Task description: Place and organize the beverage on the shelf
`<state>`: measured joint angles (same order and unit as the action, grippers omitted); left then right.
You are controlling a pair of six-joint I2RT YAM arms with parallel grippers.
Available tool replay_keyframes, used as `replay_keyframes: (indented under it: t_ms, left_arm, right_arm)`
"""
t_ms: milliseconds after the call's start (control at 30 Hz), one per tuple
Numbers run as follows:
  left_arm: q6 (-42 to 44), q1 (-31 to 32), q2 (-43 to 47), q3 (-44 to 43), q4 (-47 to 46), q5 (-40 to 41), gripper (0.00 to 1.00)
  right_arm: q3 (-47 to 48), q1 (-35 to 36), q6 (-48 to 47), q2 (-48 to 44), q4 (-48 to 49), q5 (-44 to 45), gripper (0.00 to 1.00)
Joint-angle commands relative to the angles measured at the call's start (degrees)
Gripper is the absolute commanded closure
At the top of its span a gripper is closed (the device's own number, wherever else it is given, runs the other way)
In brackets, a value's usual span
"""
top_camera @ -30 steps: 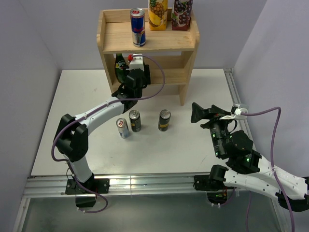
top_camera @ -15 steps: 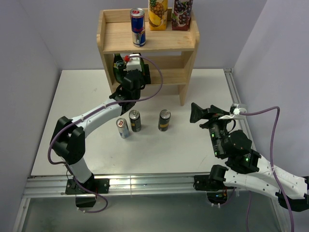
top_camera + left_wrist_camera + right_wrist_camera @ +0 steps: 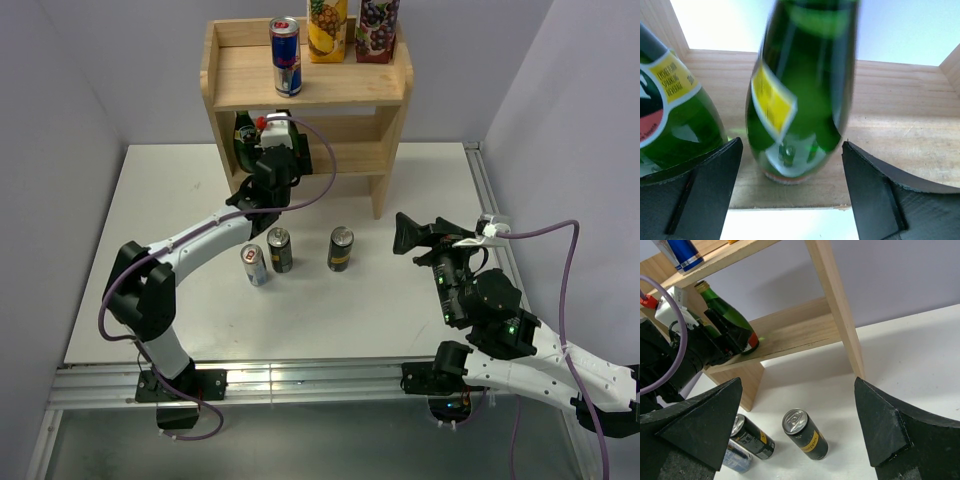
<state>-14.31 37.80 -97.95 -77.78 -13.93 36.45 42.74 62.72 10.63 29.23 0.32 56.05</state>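
1. The left gripper [image 3: 791,150] stands spread. One black finger [image 3: 700,185] is on each side of a green bottle [image 3: 800,95], low on the glass, with a thin gap at each tip, so nothing is clamped
2. This green bottle stands on its base near the front edge of the lower board of the shelf [image 3: 900,125]. It has a yellow label, and its upper part is blurred in the left wrist view
3. A second green bottle [image 3: 670,110], with yellow and red on its label, stands just beside it on the same board, at the left of that view and partly behind the finger
4. From above, the left arm reaches from its base up to the left end of the lower tier, with its wrist under the front edge of the top board
5. On the rimmed top board, a blue and silver can [image 3: 286,55] stands toward the front. A pineapple carton [image 3: 327,25] and a grape carton [image 3: 377,28] stand side by side at the back
6. On the white table [image 3: 150,230] in front of the shelf stand three cans. A silver can [image 3: 254,265] is just beside a dark can [image 3: 280,250], and a black and yellow can [image 3: 341,249] stands apart to their right
7. The right gripper [image 3: 404,234] hangs over the right side of the table, well apart from the shelf. Its jaws are at their widest and empty, and they face the cans
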Motion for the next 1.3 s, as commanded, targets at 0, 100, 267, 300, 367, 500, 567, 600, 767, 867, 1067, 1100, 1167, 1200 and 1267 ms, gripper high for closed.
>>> replay_keyframes:
  t_ms: [0,100,267,300,367,500,567,600,767,867,1067,1100,1167,1200,1267]
  left_arm:
    - [-0.99,-0.10,3.64,1.40,-1.53,1.35,0.12]
    - [-0.99,0.60,4.52,2.45,-1.45,1.52,0.06]
    - [-1.51,1.83,6.10,4.83,-1.18,1.79,0.01]
    - [-1.51,2.36,6.72,5.26,-1.27,1.96,0.01]
    - [-1.60,2.89,7.16,6.67,-1.27,2.22,0.01]
    - [-2.57,4.38,9.43,8.34,-0.22,2.31,0.01]
    - [-3.10,5.43,11.46,11.14,-0.21,3.19,0.01]
    - [-3.62,6.66,14.25,13.77,-0.04,3.28,0.01]
    - [-7.75,8.95,24.54,20.55,7.94,2.49,0.01]
    - [-9.24,10.09,32.28,25.38,11.38,2.14,0.01]
    - [-12.92,13.08,40.99,33.91,20.43,4.50,0.01]
    - [-14.07,13.70,42.04,36.27,21.05,5.21,0.01]
    - [-18.62,14.14,42.93,38.57,21.67,5.39,0.01]
    - [-20.39,14.66,43.89,40.58,22.02,6.17,0.01]
    - [-24.34,16.07,44.95,42.79,22.02,8.46,0.01]
  right_arm:
    - [0.41,-0.32,0.53,0.39,0.74,0.11,0.00]
    - [0.24,-0.40,0.79,0.30,0.74,0.11,0.00]
    - [-0.29,-0.32,1.32,-0.05,0.56,0.20,0.00]
    - [-0.29,-0.40,1.41,-0.14,0.56,0.11,0.00]
    - [-0.46,-0.40,1.50,-0.14,0.56,0.11,0.00]
    - [-0.64,-0.40,1.85,-0.23,0.39,0.02,0.00]
    - [-0.64,-0.40,1.93,-0.32,0.21,0.20,0.00]
    - [-0.64,-0.40,1.93,-0.49,0.21,0.20,0.00]
    - [-1.34,-0.32,1.93,-1.28,0.12,0.20,0.00]
    - [-1.87,-0.40,2.46,-1.37,0.21,-0.06,0.00]
    - [-1.61,-0.40,3.25,-1.11,0.30,-0.77,0.00]
    - [-1.61,-0.49,3.34,-1.11,0.39,-0.94,0.00]
    - [-1.70,-0.40,3.69,-1.28,0.30,-1.21,0.00]
    - [-1.70,-0.49,3.69,-1.28,0.21,-1.30,0.00]
    - [-1.52,-0.40,4.04,-1.20,0.12,-1.30,0.00]
